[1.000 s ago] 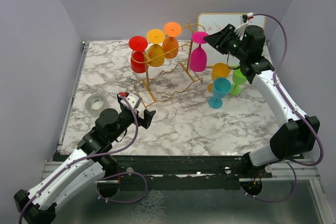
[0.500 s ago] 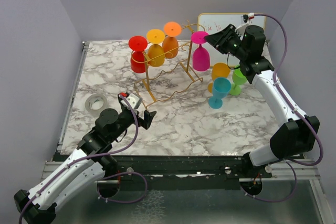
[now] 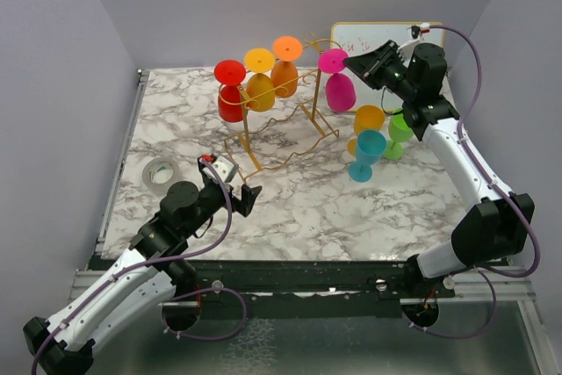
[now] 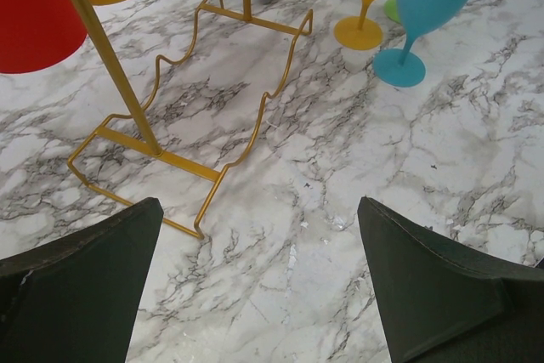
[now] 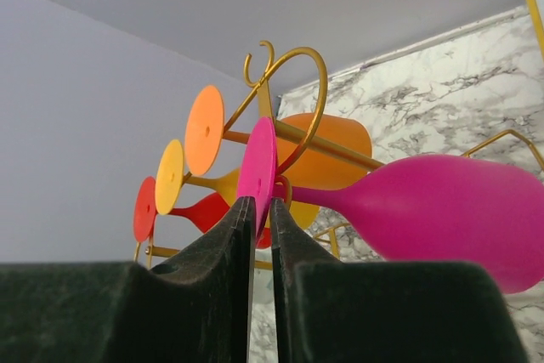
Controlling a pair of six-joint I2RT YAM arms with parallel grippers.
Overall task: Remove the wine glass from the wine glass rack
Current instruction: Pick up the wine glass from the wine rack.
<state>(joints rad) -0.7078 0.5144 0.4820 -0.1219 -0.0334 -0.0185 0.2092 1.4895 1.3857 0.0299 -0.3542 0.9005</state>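
Two right jaws, tighter now, on foot of pink wine glass; left jaws wide, empty

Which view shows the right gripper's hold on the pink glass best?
Right wrist: right gripper pinches the pink glass by its foot, close up. Top external shows this small, at the rack's right end. Left wrist misses it.

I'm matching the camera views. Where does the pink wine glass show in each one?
Top external: pink wine glass right of centre, at the rack's end.
Left wrist: not in it.
Right wrist: centre to right, stem running sideways.
Shared landmark: the gold wine glass rack.
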